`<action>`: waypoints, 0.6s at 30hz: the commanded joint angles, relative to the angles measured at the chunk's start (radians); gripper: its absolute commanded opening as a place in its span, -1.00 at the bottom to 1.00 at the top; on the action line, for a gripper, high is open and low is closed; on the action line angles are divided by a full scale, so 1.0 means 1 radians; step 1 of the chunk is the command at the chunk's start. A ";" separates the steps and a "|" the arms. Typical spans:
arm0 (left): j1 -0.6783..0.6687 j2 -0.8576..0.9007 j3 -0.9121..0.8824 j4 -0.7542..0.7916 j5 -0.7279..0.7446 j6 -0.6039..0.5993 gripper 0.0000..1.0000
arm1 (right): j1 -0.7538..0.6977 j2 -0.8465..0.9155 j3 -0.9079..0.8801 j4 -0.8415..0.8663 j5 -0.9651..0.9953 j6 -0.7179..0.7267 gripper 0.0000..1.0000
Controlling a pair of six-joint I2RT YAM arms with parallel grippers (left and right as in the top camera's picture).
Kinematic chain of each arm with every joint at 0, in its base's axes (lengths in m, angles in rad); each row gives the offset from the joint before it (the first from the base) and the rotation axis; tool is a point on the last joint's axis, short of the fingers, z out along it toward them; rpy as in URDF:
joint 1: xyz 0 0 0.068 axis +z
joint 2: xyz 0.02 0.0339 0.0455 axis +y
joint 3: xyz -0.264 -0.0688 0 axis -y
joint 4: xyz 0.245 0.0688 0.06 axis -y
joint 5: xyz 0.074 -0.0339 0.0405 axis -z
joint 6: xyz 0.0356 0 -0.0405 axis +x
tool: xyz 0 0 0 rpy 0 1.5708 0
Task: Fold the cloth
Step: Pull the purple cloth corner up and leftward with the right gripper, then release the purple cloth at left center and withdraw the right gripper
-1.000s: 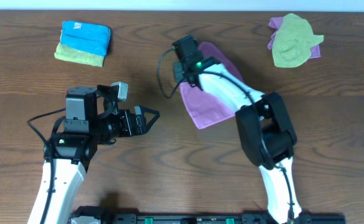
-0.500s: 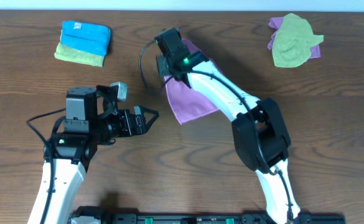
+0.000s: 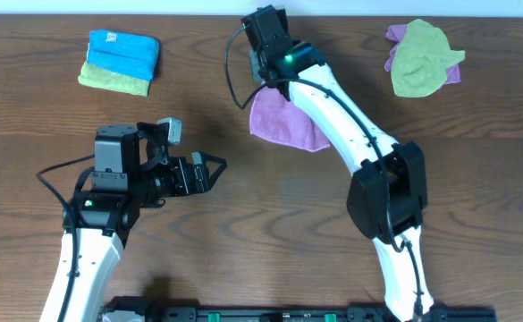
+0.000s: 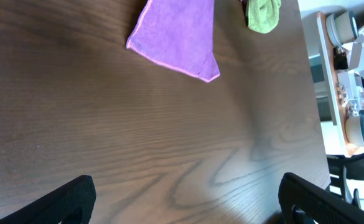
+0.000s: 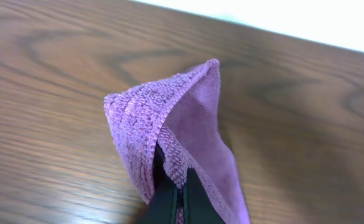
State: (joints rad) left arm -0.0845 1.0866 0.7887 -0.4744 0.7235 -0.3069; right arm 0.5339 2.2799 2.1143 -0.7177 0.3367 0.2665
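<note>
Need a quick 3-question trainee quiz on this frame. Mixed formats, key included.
1. True or false: the left end effector is holding the purple microfibre cloth.
2. The folded bright blue cloth rests on: A) a folded yellow-green cloth; B) the purple microfibre cloth; C) the left end effector.
3. Fill in: the right end effector is ___ on an edge of the purple microfibre cloth.

Key: 1 false; 2 A; 3 shut.
</note>
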 commanded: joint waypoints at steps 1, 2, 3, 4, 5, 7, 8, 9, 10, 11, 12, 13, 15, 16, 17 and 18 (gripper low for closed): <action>0.000 -0.002 0.019 -0.003 -0.028 0.023 0.91 | 0.019 -0.049 0.051 0.017 -0.119 -0.024 -0.97; 0.000 -0.002 0.019 -0.003 -0.028 0.023 0.91 | 0.025 -0.049 0.054 0.024 -0.134 -0.024 -0.97; 0.000 -0.002 0.019 -0.004 -0.028 0.023 0.90 | 0.034 -0.049 0.056 0.031 -0.148 -0.024 -0.98; 0.000 -0.002 0.019 -0.004 -0.028 0.023 0.91 | 0.045 -0.049 0.059 0.034 -0.156 -0.024 -0.97; 0.000 -0.002 0.019 -0.004 -0.028 0.023 0.90 | 0.055 -0.049 0.063 0.034 -0.159 -0.024 -0.97; 0.000 -0.002 0.019 -0.004 -0.028 0.023 0.91 | 0.089 -0.049 0.066 0.034 -0.161 -0.025 -0.97; 0.000 -0.002 0.019 -0.004 -0.028 0.023 0.91 | 0.101 -0.049 0.066 0.034 -0.162 -0.025 -0.97; 0.000 -0.002 0.019 -0.004 -0.028 0.023 0.90 | 0.115 -0.049 0.066 0.034 -0.163 -0.025 -0.98; 0.000 -0.002 0.019 -0.004 -0.028 0.023 0.91 | 0.126 -0.049 0.065 0.034 -0.163 -0.025 -0.97; 0.000 -0.002 0.019 -0.003 -0.028 0.023 0.91 | 0.138 -0.049 0.065 0.036 -0.171 -0.025 -0.98; 0.000 -0.002 0.019 -0.004 -0.028 0.023 0.91 | 0.147 -0.048 0.065 0.037 -0.182 -0.025 -0.98; 0.000 -0.002 0.019 -0.004 -0.028 0.023 0.91 | 0.159 -0.048 0.065 0.037 -0.201 -0.025 -0.97; 0.000 -0.002 0.019 -0.004 -0.027 0.023 0.91 | 0.178 -0.043 0.065 0.037 -0.232 -0.025 -0.97; 0.000 -0.002 0.019 -0.004 -0.027 0.023 0.90 | 0.188 -0.038 0.065 0.033 -0.252 -0.024 -0.97; 0.000 -0.002 0.019 -0.004 -0.027 0.023 0.90 | 0.196 -0.031 0.064 0.027 -0.272 -0.024 -0.97; 0.000 -0.002 0.019 -0.004 -0.027 0.023 0.91 | 0.203 -0.023 0.064 0.018 -0.287 -0.024 -0.98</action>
State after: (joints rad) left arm -0.0845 1.0866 0.7887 -0.4744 0.7025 -0.3061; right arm 0.7185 2.2692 2.1540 -0.6891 0.1123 0.2516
